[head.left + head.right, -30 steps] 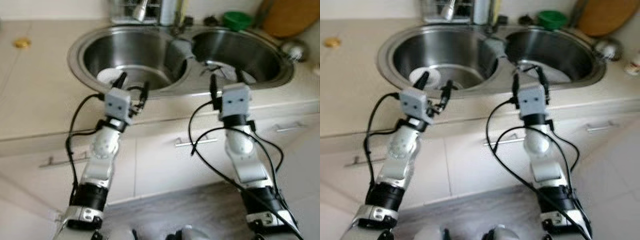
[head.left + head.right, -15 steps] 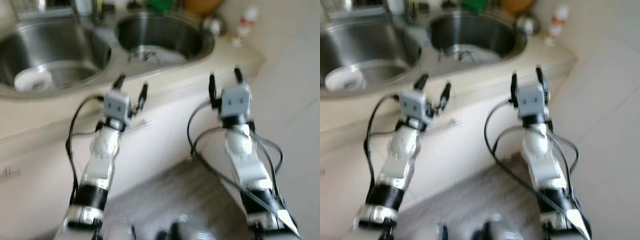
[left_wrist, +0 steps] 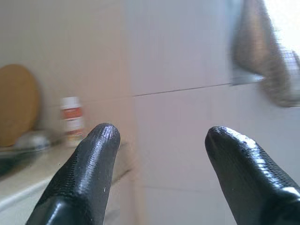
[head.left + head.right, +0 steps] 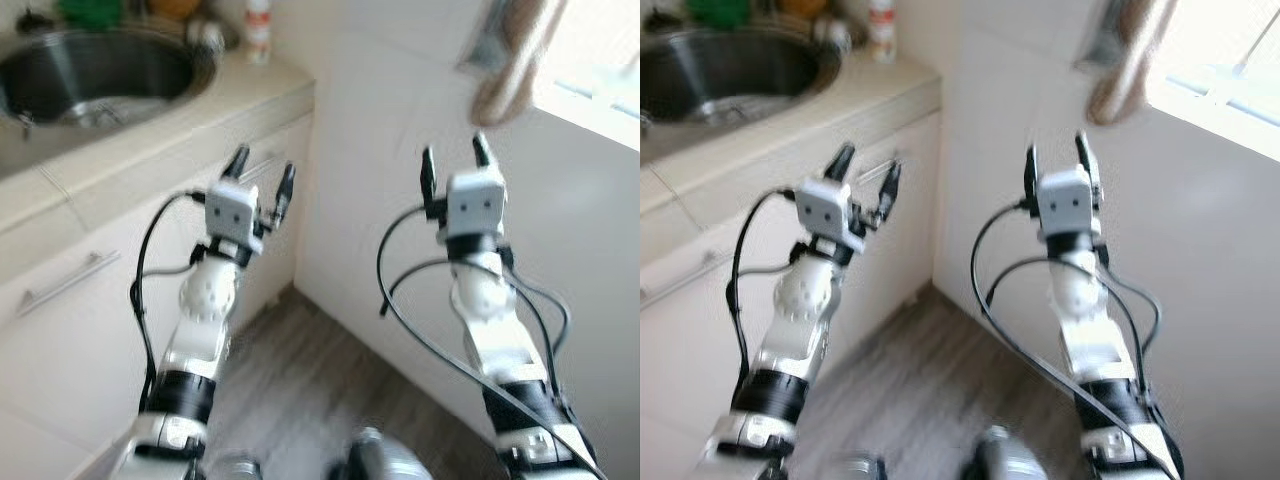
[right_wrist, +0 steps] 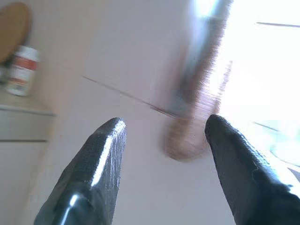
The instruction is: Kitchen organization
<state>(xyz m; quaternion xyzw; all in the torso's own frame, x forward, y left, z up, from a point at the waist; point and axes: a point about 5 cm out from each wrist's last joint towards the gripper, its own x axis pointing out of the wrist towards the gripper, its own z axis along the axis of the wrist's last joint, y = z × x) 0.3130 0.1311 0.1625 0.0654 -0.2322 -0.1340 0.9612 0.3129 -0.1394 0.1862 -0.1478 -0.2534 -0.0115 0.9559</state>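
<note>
Sink far left, both tools spread, empty

White wall blocks ahead, counter left

We see the sink only in part: the left edge of the head views cuts it off, and what lies in its basin is too smeared to name. At the back of the tabletop, a green shape and an orange-brown one are cropped by the top edge and too blurred to identify. The small bottle carries a red label we cannot read. On the wall, a brownish thing hangs as a streak of motion blur; we cannot tell whether it is cloth or brush. The window is blown out to white. Both arms run out of the bottom edge.
</note>
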